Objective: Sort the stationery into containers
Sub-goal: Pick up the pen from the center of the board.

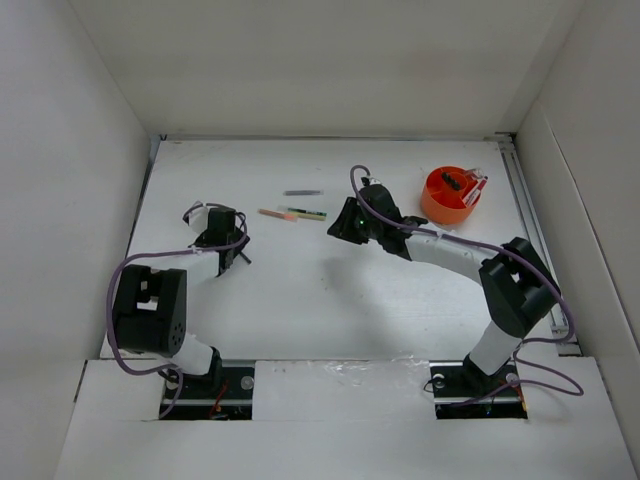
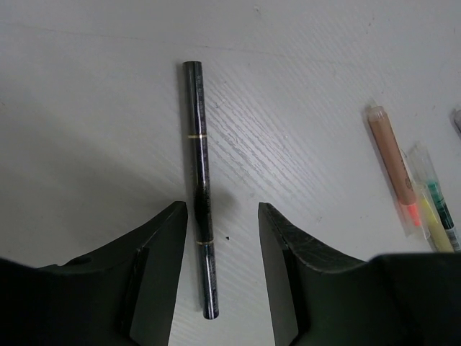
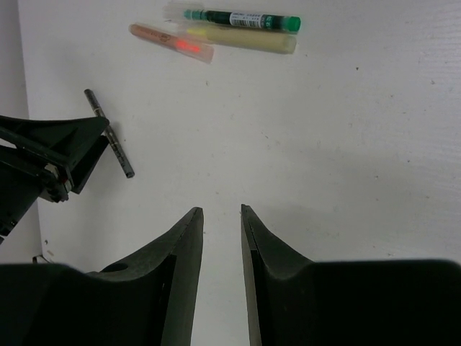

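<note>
My left gripper (image 2: pixel 222 238) stood open astride the dark pen (image 2: pixel 199 180), needing only to close; my right gripper (image 3: pixel 221 216) hung open, empty

Right gripper (image 3: pixel 221 210) at bottom edge, jaws slightly parted, nothing between. Green-capped marker (image 3: pixel 241 19) far above it, on white table (image 3: pixel 346 144). Yellow marker (image 3: pixel 245 41) just below green one, touching. Pink pen (image 3: pixel 173 42) at their left end. Dark pen (image 3: pixel 108 133) well down-left; left gripper (image 3: pixel 94 144) over it, contact unclear.
</note>
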Action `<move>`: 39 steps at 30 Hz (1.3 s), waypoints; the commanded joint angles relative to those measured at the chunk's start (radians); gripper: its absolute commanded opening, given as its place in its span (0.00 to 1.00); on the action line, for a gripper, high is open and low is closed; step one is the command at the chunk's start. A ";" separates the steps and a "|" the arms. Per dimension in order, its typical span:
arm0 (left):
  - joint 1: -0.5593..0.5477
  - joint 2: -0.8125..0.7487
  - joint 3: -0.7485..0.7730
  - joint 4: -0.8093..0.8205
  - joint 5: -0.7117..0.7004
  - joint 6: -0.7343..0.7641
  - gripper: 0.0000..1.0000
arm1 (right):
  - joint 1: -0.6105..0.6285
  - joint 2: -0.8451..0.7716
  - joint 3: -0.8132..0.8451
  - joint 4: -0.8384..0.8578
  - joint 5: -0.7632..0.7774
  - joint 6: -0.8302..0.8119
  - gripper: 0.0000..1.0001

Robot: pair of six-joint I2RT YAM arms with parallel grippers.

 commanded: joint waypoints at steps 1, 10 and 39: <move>0.000 -0.029 -0.018 0.000 0.047 0.021 0.41 | -0.006 -0.002 0.002 0.059 -0.008 0.006 0.34; 0.000 -0.083 -0.072 -0.010 0.142 0.061 0.37 | -0.006 0.008 0.011 0.059 -0.019 0.006 0.34; -0.080 0.003 0.037 -0.121 0.092 0.212 0.22 | -0.006 -0.002 0.011 0.050 -0.019 -0.004 0.35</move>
